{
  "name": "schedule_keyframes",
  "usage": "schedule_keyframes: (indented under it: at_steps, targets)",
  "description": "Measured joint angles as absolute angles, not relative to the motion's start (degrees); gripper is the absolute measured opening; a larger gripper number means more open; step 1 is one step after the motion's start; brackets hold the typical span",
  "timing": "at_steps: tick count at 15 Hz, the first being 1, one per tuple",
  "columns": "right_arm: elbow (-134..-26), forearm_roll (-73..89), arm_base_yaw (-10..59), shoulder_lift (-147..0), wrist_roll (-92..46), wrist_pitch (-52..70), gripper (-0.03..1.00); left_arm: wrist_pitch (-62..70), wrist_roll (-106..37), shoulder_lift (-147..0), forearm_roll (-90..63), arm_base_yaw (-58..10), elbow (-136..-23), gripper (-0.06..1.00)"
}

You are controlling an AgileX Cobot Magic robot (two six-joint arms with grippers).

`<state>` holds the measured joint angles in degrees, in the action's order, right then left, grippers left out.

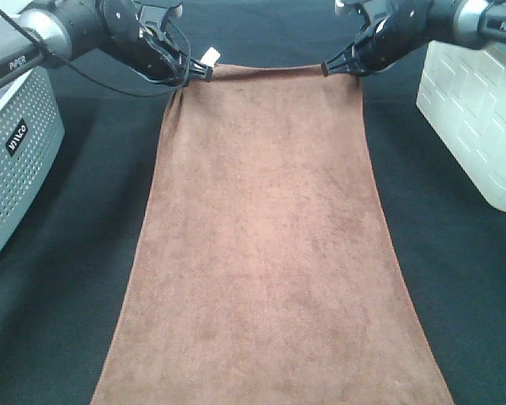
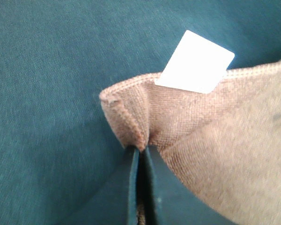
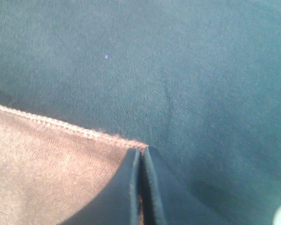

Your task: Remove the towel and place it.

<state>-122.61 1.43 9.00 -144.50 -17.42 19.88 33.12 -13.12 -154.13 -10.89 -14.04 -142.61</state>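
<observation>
The towel (image 1: 266, 245) is stretched out with its far end still held above the counter (image 1: 455, 278), with both grippers, left (image 1: 204, 73) and right (image 1: 327, 67), pinching its far corners with fingers squeezed together, so lowering that end and letting go look like the only jobs left.

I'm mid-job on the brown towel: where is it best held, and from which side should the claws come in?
By its two far corners, as now: the left claw is shut on the tagged corner, the right claw on the other. The towel is stretched long, its far end lifted off the black cloth, so its thin hemmed edge can be pinched from the left and right sides, one claw per corner.
</observation>
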Motion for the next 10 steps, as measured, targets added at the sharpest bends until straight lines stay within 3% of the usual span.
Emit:
schedule_keyframes:
  at_steps: [10]
  targets:
    - [-122.6,5.6,9.0,-150.0,-17.4,13.4,0.00,23.8,-13.5,-160.5,-11.6,-14.0,-142.6,0.01]
